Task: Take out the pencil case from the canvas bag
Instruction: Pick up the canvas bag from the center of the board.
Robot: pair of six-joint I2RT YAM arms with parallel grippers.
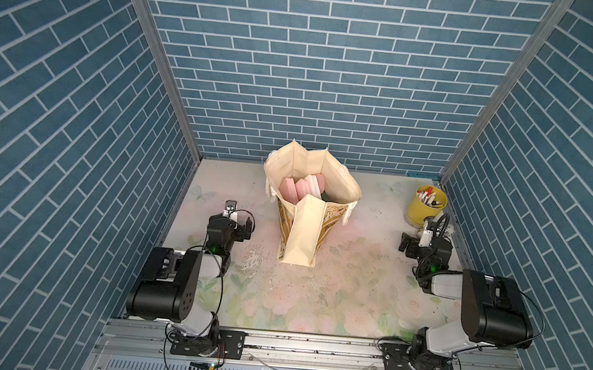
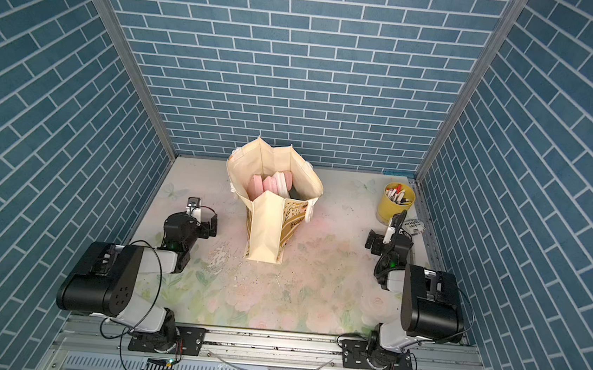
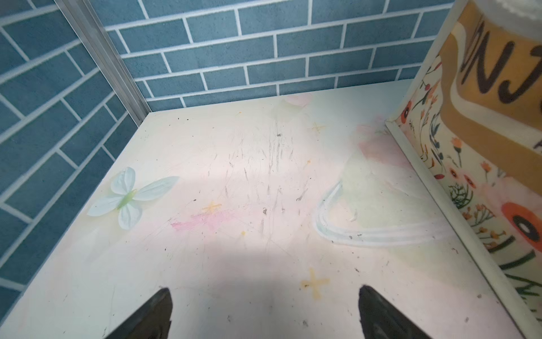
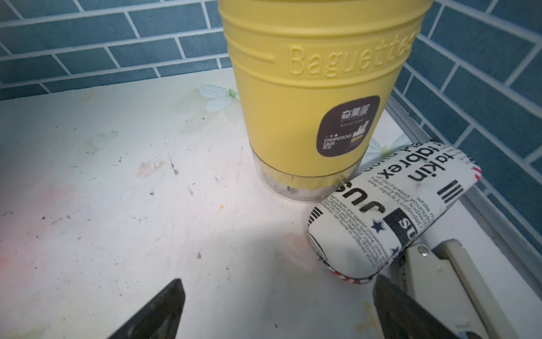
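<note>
Arms: left arm [image 1: 169, 284] and right arm [image 1: 489, 309] fold up from the near rail, closest in both top views.
Walls: blue brick-pattern walls [image 1: 316, 67] close in three sides.
Counter: pale floral counter [image 1: 351, 289], scuffed and speckled.
Canvas bag: canvas bag [image 1: 340, 186] stands upright at the middle rear, its mouth open and white handles [image 1: 302, 230] hanging at its left and right sides.
Contents: pink and white oblong pieces [image 1: 302, 188] stand on end inside the bag. Which of them is the pencil case cannot be told.
Pot: yellow pot [image 4: 316, 88] holding pens, in the right rear corner.
Left hand: left hand [image 3: 265, 314] has its jaws spread wide and holds nothing. It is low over bare counter, with the bag to one side and apart from it.
Right hand: right hand [image 4: 280, 293] is likewise spread and empty, near the pot.
Print case: newsprint-patterned case [image 4: 390, 211] lies against the pot's base.
Stapler: beige stapler [image 4: 457, 281] sits just beside that case.
</note>
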